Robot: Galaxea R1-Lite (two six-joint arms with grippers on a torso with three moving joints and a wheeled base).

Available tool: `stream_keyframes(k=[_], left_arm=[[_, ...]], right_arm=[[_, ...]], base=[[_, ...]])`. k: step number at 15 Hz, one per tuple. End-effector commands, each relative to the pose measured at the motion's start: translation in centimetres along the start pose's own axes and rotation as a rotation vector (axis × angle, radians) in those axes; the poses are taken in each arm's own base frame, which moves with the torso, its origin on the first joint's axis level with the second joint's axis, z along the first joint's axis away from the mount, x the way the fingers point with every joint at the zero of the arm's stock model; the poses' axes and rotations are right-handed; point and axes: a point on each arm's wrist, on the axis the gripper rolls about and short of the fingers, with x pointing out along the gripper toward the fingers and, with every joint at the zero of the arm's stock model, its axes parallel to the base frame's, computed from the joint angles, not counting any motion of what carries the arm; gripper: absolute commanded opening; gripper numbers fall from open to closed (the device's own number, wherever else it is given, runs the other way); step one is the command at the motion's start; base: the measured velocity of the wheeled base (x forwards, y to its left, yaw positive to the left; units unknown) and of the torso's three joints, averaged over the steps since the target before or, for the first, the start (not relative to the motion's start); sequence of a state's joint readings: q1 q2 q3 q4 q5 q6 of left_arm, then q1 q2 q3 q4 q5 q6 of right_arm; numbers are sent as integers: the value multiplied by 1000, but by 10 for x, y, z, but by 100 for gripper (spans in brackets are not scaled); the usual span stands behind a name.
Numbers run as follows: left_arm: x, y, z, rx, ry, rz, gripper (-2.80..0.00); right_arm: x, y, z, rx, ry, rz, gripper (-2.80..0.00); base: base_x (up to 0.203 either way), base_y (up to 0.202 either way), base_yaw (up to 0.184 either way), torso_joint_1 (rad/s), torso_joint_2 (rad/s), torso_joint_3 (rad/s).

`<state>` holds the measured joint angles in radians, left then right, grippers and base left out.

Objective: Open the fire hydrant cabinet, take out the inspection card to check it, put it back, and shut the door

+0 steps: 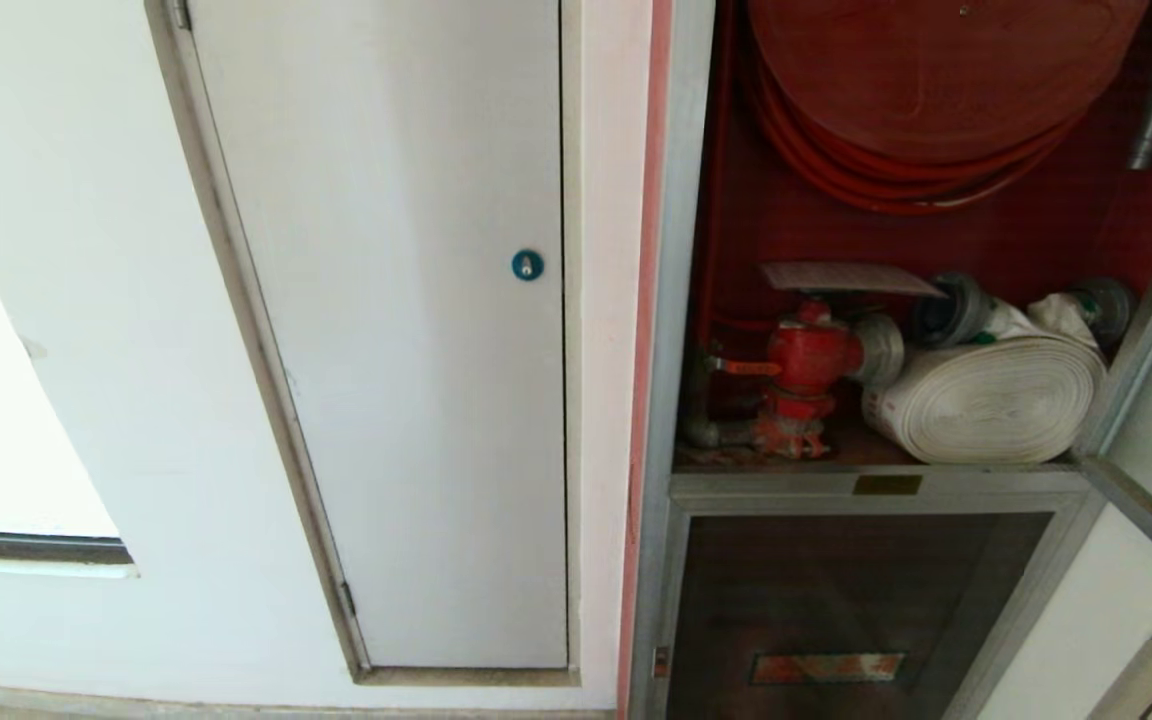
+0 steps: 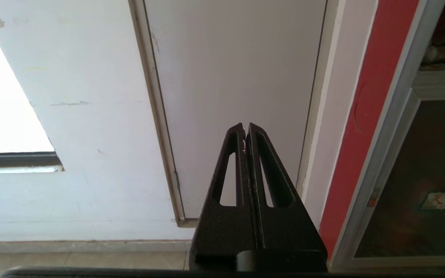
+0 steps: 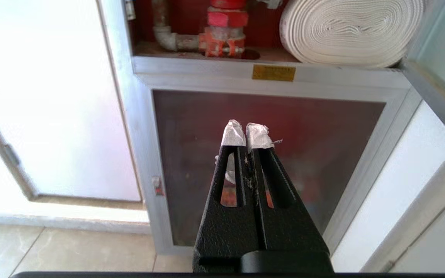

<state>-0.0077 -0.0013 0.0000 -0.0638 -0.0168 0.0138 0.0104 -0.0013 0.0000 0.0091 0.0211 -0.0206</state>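
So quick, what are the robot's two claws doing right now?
Left gripper: shut, holding nothing, in front of the white door.
Right gripper: shut, holding nothing, in front of the lower glass door.

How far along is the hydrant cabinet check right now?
The door already stands open, and the inspection card lies on the red valve inside the fire hydrant cabinet. Nothing is in hand: the left gripper and right gripper are shut, empty. At least closing the door remains.
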Motion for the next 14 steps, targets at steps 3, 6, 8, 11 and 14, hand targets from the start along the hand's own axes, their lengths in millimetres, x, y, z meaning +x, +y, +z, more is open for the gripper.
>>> stream_keyframes(k=[3,6,8,11,14], left_arm=[[2,0,-6,0,24,0,-280],[2,0,-7,0,25,0,-280],[2,0,-6,0,24,0,-280],[2,0,-6,0,24,0,-280],[2,0,-6,0,24,0,-280]], right_arm=[[0,0,0,-1,1,1,-280],[0,0,0,-1,1,1,-280],[0,0,0,-1,1,1,-280],[0,0,0,-1,1,1,-280],[0,0,0,-1,1,1,-280]], base=[[-197,0,1,1,0,2],[-196,0,0,2,1,4],[-194,0,0,2,2,3],[-191,0,3,2,1,1],[-29,0,-1,-2,-2,1]])
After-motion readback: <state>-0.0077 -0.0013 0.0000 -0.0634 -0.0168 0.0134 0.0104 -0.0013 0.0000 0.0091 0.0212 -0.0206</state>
